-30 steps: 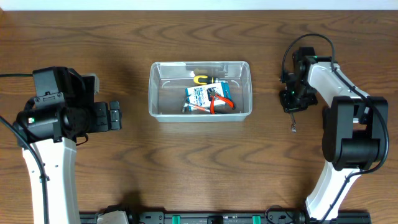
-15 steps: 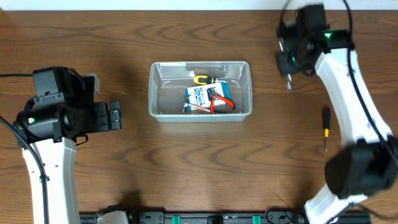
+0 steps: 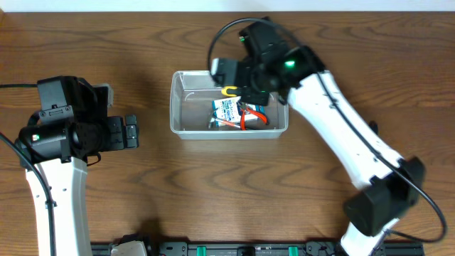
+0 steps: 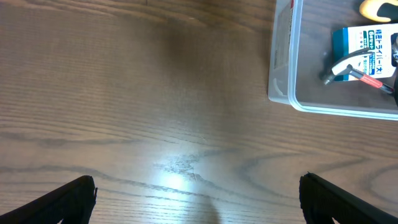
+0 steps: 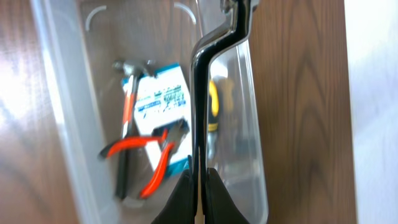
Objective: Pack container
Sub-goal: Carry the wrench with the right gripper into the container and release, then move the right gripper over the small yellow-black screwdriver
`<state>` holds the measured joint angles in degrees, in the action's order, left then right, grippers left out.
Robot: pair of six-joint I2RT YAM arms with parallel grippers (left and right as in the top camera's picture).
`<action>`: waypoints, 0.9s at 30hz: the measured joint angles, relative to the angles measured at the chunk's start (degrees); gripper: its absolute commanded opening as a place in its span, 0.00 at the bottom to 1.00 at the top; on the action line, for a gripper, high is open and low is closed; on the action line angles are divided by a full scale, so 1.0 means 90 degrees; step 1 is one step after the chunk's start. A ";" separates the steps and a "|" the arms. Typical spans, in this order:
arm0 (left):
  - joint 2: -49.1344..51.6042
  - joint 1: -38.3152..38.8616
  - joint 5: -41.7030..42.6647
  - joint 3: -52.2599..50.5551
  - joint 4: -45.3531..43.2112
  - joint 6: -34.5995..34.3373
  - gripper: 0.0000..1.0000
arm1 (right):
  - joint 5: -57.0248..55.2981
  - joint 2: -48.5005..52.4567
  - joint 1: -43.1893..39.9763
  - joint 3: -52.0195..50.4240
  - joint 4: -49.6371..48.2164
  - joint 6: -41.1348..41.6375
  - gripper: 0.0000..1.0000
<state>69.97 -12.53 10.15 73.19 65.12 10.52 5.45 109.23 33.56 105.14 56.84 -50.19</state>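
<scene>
Spanning the wood table [image 3: 213, 192], the white right arm [image 3: 341, 135] stretches across so the right claw [image 5: 199, 183] hangs over the container [image 3: 173, 107]. Judged step: drop-off of the next item.

The container is a clear plastic rectangular bin with rounded corners and a rim, sitting flat on the table. It lies directly under the right claw, with its far long wall just beside the fingertips. It is see-through, so the contents read clearly.

The left claw [image 4: 199, 199] is spread wide, holds nothing and is parked high over bare wood. The container is well apart from it, ahead and off to one side. It looks idle, likely to keep out of the way.

Below the right claw, inside the bin:
- A blue-white packet [image 5: 161, 93].
- Red-handled pliers [image 5: 149, 149] lying across the packet.
- A yellow-handled tool [image 5: 213, 106] against the wall.

The right claw is pinched narrow on a thin black bent tool [image 5: 199, 93], maybe a hex key; I can't tell. It is gripped at one end, so the rest hangs free over the opening for release.
</scene>
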 measured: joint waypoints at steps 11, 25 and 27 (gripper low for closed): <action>0.0000 0.0000 0.0002 0.0000 0.0005 0.0000 0.98 | 0.0325 0.1571 0.0556 -0.0015 -0.0165 -0.0294 0.01; 0.0000 0.0000 0.0000 0.0000 0.0005 0.0000 0.98 | -0.0036 0.1882 0.0665 -0.0034 -0.0223 -0.0056 0.64; 0.0000 0.0000 0.0002 0.0000 0.0005 0.0000 0.98 | -0.0231 0.1882 0.0665 -0.0034 -0.0223 0.0044 0.66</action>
<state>69.97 -12.53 10.17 73.19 65.17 10.52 3.38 126.17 39.55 104.84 54.83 -49.80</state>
